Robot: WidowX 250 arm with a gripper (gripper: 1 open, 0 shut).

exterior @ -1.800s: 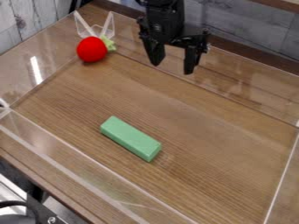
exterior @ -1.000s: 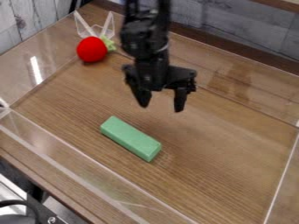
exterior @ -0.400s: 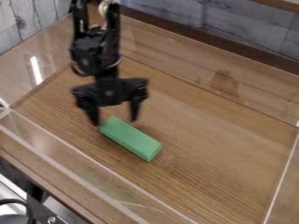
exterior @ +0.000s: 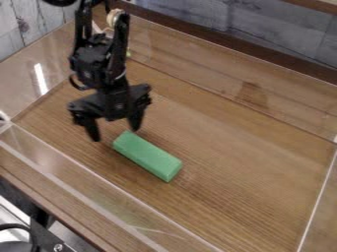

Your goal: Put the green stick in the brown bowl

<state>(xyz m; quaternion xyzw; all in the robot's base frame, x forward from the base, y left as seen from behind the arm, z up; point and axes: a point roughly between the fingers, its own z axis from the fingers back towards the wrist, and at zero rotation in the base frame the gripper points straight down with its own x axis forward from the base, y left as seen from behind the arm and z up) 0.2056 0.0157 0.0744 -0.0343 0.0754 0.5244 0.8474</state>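
Note:
The green stick (exterior: 146, 156) is a flat light green block lying flat on the wooden table, its long side running from upper left to lower right. My gripper (exterior: 112, 124) is open, fingers pointing down, just above and to the upper left of the stick's left end. One fingertip (exterior: 137, 122) is close over the stick's upper left corner; I cannot tell if it touches. No brown bowl is in view.
A red ball with pale leaves (exterior: 102, 55) lies at the back left. Clear plastic walls (exterior: 79, 187) ring the wooden table (exterior: 250, 148). A dark cable shows at the bottom left corner (exterior: 27, 236).
My gripper has come from the back of the table forward and to the left, lowering toward the stick's left end. It stayed open. The stick and ball have not moved.

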